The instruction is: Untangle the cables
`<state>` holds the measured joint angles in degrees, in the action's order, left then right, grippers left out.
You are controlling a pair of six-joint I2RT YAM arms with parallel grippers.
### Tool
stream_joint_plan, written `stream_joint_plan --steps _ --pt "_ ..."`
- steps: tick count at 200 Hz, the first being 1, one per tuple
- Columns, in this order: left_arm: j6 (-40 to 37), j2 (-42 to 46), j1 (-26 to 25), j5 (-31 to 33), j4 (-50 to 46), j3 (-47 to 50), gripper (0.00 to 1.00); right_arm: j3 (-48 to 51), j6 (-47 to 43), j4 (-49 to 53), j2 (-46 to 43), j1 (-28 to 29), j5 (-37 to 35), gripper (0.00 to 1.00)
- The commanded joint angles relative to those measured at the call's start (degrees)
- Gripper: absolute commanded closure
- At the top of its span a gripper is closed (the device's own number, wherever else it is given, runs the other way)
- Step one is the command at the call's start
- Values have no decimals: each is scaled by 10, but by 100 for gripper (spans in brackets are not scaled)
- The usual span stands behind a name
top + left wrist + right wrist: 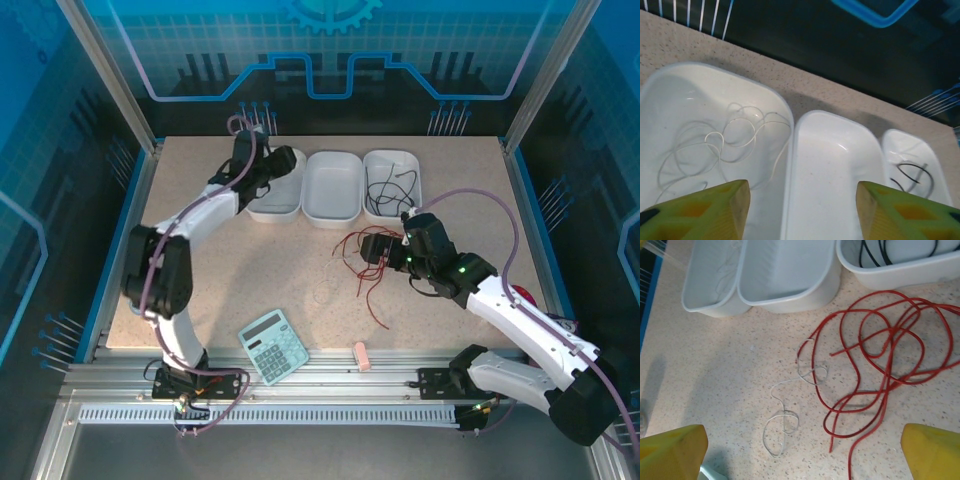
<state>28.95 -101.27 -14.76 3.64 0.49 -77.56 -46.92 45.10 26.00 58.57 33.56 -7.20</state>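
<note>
Usefully, my left wrist view has white cable point(715, 133) coiled in a tray point(670, 85) beyond the left gripper point(800, 200), fingers parted and empty, while the right wrist finds red cable point(885, 390) ahead of the right gripper point(802, 440), opened wider, empty.

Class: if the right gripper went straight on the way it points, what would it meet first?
Probably the table, between the white cable and the red cable; the right gripper is open, and depth is unclear.

Three white plastic tubs point(332, 187) line the speckled table's point(250, 285) far edge; thin white wire point(715, 135) lies in the left, black wires point(385, 192) in the right, red wires point(358, 252) before it.
</note>
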Motion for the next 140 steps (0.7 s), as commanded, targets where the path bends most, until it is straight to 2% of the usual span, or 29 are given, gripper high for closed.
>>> stream_joint_plan --steps 1,12,28,42,102,140 --pt "-30 82 -21 -5 -3 57 36 -15 17 39 12 -2 -20 0" --pt "-45 117 -39 7 -13 84 31 -16 20 43 18 0 -20 0" --pt "-81 161 -76 36 -42 117 11 -18 25 47 27 1 -19 0" --pt "-99 195 -109 63 -63 149 1 -16 27 50 33 3 -19 0" --pt "-56 310 -234 100 -106 284 1 -14 27 70 49 2 -28 0" --pt "-31 333 -288 125 -113 326 1 -13 29 83 54 -1 -33 0"
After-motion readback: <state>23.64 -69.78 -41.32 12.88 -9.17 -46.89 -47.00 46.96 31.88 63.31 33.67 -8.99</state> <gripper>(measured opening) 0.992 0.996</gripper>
